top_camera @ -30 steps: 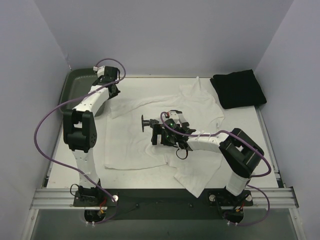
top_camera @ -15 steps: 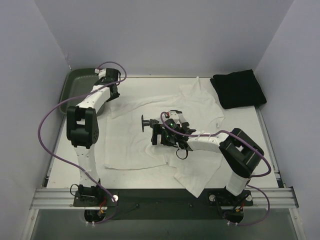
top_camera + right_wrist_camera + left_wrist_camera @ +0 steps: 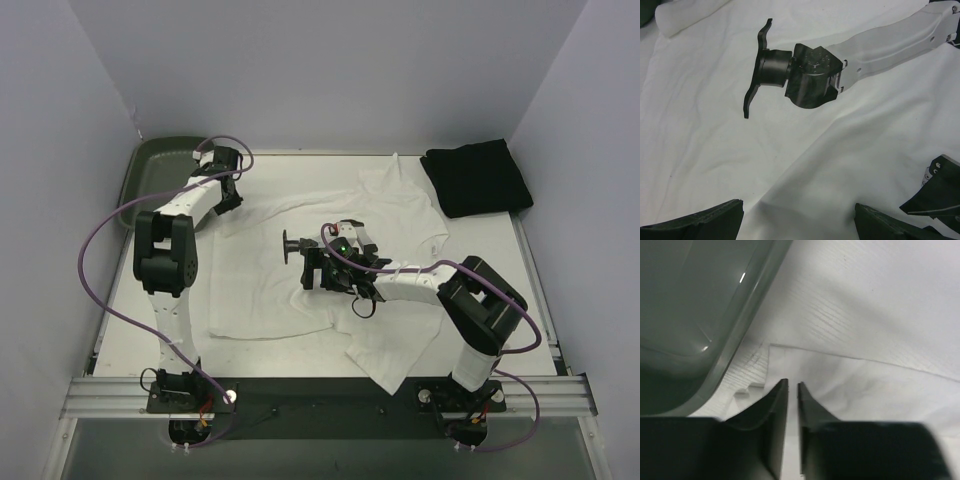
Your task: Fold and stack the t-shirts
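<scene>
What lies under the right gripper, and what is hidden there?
The white t-shirt lies spread under the right gripper, whose jaws stand wide open. The cloth covers the table there, so anything beneath it cannot be seen.

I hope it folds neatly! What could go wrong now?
The left end effector sits at the corner of the white t-shirt, right beside the green tray; that corner might catch on the tray's rim. The shirt lies wrinkled and uneven, so a fold may come out crooked. The right end effector, wide open over the shirt's middle, might pinch several layers.
</scene>
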Tool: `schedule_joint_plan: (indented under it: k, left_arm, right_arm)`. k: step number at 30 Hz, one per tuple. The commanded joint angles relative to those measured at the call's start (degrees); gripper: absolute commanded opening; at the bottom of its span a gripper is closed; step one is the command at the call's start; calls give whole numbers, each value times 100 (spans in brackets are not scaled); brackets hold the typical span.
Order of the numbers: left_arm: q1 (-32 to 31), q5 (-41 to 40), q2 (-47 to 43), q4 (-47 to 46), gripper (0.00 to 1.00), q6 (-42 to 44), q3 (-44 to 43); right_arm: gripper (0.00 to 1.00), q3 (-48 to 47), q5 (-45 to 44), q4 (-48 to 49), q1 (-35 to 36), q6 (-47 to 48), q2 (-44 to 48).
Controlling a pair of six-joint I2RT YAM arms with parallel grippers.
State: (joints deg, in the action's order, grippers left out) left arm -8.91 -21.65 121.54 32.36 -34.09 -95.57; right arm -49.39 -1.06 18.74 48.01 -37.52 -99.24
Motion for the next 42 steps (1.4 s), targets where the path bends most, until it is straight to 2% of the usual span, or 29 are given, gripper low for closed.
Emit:
schedule_joint_plan:
  k: [1, 2, 23, 29, 42]
  left_arm:
    - [29, 126, 10, -195, 5, -28, -93]
    - [38, 126, 37, -169, 0, -45, -111]
    - [56, -58, 599, 51, 0, -19, -497]
    - [64, -164, 801, 183, 0, 69, -910]
    - [196, -314, 1390, 622, 0, 253, -2035]
  right_arm:
    - [96, 166, 229, -240, -11, -142, -236]
    - [96, 157, 229, -248, -11, -133, -253]
    - [96, 298, 282, -292, -28, -124, -184]
    - [95, 815, 238, -222, 24, -335, 229]
    - [96, 1186, -149, -714, 288, -423, 942]
